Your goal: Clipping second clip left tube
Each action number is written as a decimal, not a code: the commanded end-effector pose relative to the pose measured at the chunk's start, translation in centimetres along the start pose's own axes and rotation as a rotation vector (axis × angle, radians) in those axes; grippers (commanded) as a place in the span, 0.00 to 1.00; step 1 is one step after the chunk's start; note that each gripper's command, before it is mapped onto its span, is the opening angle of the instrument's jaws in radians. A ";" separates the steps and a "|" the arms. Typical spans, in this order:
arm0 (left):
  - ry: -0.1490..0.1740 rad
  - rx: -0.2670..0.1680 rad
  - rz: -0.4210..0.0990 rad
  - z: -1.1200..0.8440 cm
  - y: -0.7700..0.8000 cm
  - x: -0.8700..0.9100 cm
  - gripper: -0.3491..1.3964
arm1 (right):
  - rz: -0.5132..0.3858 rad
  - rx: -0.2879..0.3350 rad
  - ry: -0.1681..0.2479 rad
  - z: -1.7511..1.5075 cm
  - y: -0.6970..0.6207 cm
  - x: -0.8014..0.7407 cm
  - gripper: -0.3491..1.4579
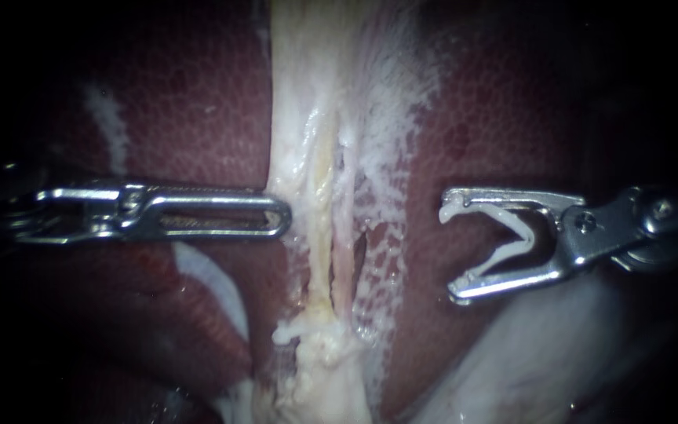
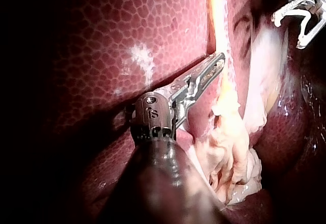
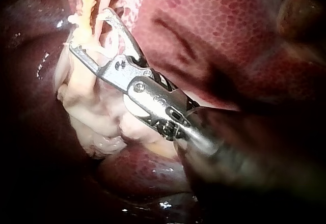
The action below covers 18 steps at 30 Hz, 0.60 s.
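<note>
A pale band of tissue [image 1: 308,118] runs down the middle of the endoscope view. In it lie a yellowish left tube [image 1: 320,196] and, just right of it, a thinner pinkish tube [image 1: 344,243]. My left instrument [image 1: 282,216] comes in level from the left, jaws together, its tip against the band's left edge; the left wrist view shows that tip [image 2: 219,59] beside the yellow tube [image 2: 218,25]. My right instrument [image 1: 449,253] stands right of the tubes, apart from them. Its jaws are spread wide around an open white clip [image 1: 512,239] seated between them, mouth facing the tubes.
Dark red mottled liver [image 1: 198,94] lies on both sides of the band. A lump of pale fatty tissue [image 1: 319,369] hangs at the band's lower end, close under my right instrument [image 3: 87,29] in its wrist view. Smooth whitish tissue [image 1: 527,361] fills the lower right.
</note>
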 end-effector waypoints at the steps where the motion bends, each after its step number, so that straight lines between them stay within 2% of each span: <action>1: 0.000 0.000 0.000 0.00 0.00 0.00 0.00 | 0.001 0.000 0.001 0.00 0.00 0.00 0.52; 5: 0.000 0.000 0.000 -0.01 -0.01 -0.01 0.00 | 0.028 -0.001 0.002 0.02 -0.02 -0.02 0.52; 9: 0.001 0.001 -0.003 -0.04 -0.05 -0.04 0.00 | 0.105 0.001 0.008 0.08 -0.06 -0.08 0.52; 18: -0.002 0.014 -0.023 -0.28 -0.34 -0.37 0.00 | 0.188 0.030 0.018 0.54 -0.10 -0.31 0.52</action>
